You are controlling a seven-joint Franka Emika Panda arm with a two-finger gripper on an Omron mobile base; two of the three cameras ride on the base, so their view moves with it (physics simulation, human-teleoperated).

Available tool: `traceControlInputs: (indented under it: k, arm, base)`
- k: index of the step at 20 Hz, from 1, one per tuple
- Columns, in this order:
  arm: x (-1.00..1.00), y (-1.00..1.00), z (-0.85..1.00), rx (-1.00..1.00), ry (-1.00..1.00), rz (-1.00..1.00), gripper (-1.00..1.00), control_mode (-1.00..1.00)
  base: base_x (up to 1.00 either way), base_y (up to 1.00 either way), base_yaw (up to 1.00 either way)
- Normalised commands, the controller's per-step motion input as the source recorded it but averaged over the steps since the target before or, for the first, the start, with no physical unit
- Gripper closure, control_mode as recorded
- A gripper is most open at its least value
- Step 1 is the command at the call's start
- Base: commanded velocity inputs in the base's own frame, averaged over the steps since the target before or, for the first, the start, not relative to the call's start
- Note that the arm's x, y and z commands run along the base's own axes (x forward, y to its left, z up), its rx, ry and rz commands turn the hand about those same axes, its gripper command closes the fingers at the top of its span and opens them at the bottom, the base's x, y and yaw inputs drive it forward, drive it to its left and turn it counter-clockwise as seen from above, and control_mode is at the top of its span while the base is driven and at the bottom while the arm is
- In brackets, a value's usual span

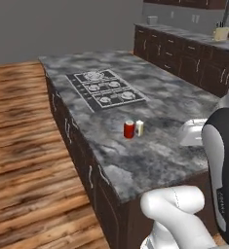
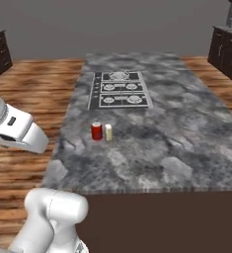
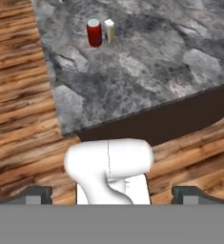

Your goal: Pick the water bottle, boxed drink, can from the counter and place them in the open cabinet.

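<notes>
Can (image 1: 129,130) and boxed drink (image 1: 140,128) stand upright, just beside each other, on the counter (image 1: 150,155) near the cooktop (image 1: 106,89). Gripper (image 3: 111,195) jaws spread wide, nothing between them, well back from both items

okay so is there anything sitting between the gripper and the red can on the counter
Nothing visible does. The open gripper hangs off the counter's near edge, and only bare stone lies before the can. The boxed drink stands beside it, not in front.

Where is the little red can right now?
The can stands on the counter right beside the boxed drink, nearer the robot than the cooktop.
</notes>
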Motion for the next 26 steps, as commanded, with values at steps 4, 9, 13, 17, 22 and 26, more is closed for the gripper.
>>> traceControlInputs:
  k: [4, 9, 13, 17, 22, 26]
  arm:
    - [0.0, 0.0, 0.0, 0.0, 0.0, 0.0, -1.0, 1.0]
    - [0.0, 0.0, 0.0, 0.0, 0.0, 0.0, -1.0, 1.0]
    - [0.0, 0.0, 0.0, 0.0, 0.0, 0.0, -1.0, 1.0]
    - [0.0, 0.0, 0.0, 0.0, 0.0, 0.0, -1.0, 1.0]
    - [0.0, 0.0, 0.0, 0.0, 0.0, 0.0, -1.0, 1.0]
    - [0.0, 0.0, 0.0, 0.0, 0.0, 0.0, -1.0, 1.0]
  base:
    - [-0.04, 0.45, -0.82]
    - [0.0, 0.2, -0.94]
    - [0.0, 0.27, -0.92]
    - [0.0, 0.37, -0.88]
    - [-0.57, 0.58, -0.62]
    - [-0.92, 0.9, -0.37]
